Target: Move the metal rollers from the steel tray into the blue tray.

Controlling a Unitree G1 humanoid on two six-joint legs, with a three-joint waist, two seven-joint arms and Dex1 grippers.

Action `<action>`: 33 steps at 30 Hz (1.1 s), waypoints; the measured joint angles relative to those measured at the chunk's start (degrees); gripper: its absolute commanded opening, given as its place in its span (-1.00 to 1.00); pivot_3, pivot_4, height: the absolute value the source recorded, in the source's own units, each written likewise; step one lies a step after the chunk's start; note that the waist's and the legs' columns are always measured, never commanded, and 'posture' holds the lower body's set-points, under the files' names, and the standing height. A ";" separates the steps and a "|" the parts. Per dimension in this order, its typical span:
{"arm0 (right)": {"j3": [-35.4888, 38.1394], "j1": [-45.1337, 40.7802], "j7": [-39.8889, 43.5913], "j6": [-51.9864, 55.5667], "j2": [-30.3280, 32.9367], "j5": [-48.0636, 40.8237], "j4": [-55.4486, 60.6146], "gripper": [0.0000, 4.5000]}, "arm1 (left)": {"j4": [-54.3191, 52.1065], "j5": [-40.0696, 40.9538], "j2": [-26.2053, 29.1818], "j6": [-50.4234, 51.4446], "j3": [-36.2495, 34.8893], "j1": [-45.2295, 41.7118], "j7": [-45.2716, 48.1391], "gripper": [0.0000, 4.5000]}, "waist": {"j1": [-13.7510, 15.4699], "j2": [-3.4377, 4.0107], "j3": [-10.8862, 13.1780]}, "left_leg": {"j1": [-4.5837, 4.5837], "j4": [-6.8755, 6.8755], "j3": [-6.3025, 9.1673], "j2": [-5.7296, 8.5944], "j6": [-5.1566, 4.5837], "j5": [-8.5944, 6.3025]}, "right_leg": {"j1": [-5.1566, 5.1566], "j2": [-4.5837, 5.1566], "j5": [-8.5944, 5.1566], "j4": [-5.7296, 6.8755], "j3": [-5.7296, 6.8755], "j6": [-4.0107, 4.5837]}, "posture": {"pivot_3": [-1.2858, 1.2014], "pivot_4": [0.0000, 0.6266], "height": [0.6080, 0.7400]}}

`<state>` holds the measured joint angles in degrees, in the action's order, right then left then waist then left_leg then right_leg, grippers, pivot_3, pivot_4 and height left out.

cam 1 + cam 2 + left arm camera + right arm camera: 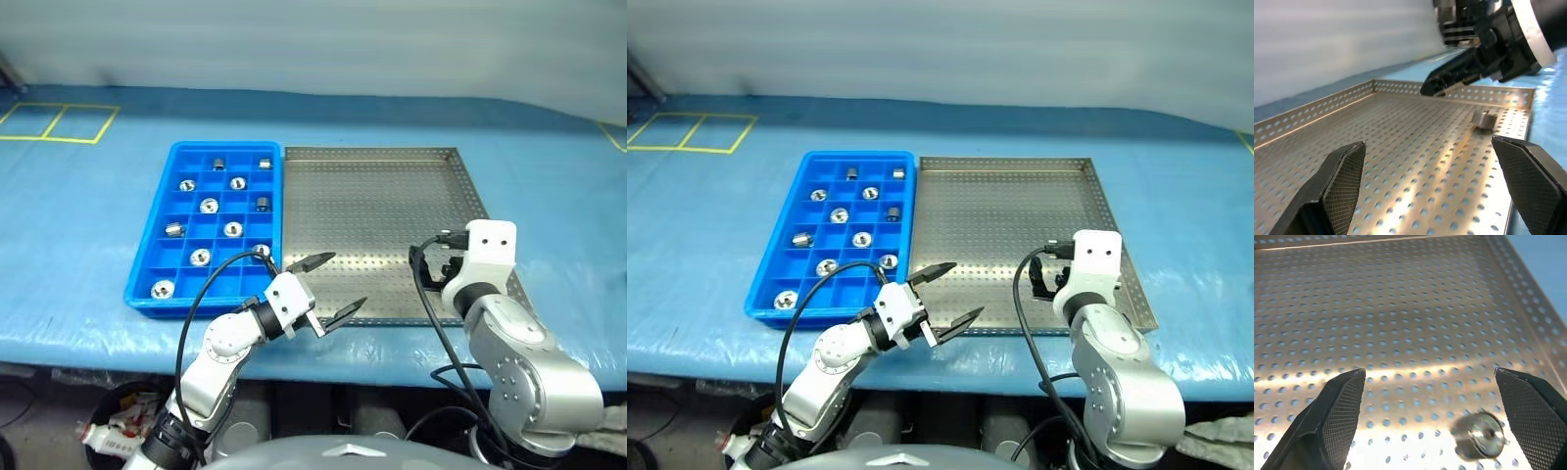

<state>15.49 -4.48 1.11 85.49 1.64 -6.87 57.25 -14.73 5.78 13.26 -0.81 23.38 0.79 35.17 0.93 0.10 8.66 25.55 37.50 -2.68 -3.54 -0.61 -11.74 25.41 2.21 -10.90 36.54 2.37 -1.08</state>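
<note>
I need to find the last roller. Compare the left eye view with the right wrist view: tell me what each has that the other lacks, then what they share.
Left eye view alone: the blue tray with metal rollers in its compartments, and the open left gripper. Right wrist view alone: one roller lying on the perforated floor between the open right gripper's fingers. Shared: the steel tray.

silver arms, black cables, white wrists
</note>
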 measured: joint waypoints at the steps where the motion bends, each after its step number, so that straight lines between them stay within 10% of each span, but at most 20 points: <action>1: 0.65 0.41 0.11 1.16 -0.43 -0.01 0.23 0.99 | -0.04 0.19 0.00 0.61 0.19 -0.16 0.18 1.00 | -0.38 -0.01 0.00 | -0.04 0.00 0.02 0.00 0.00 0.00 | 0.02 -0.03 -0.07 0.15 -0.02 0.05 | 0.03 -0.52 1.00; 33: 3.46 0.62 5.26 -7.85 3.18 -1.26 -20.38 0.91 | -8.42 1.96 0.47 12.23 -0.45 -2.01 -2.61 1.00 | -1.42 0.00 -0.01 | -0.19 0.04 0.45 0.08 0.00 0.03 | -0.03 -0.18 -0.13 0.37 -0.23 0.09 | 0.09 -0.52 1.00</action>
<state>18.96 -3.85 6.37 77.64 4.81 -8.13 36.87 -23.15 7.74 13.73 11.42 22.93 -1.22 32.56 -0.48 0.10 8.65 25.35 37.54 -2.23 -3.46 -0.62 -11.70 25.38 2.04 -11.03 36.91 2.14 -0.99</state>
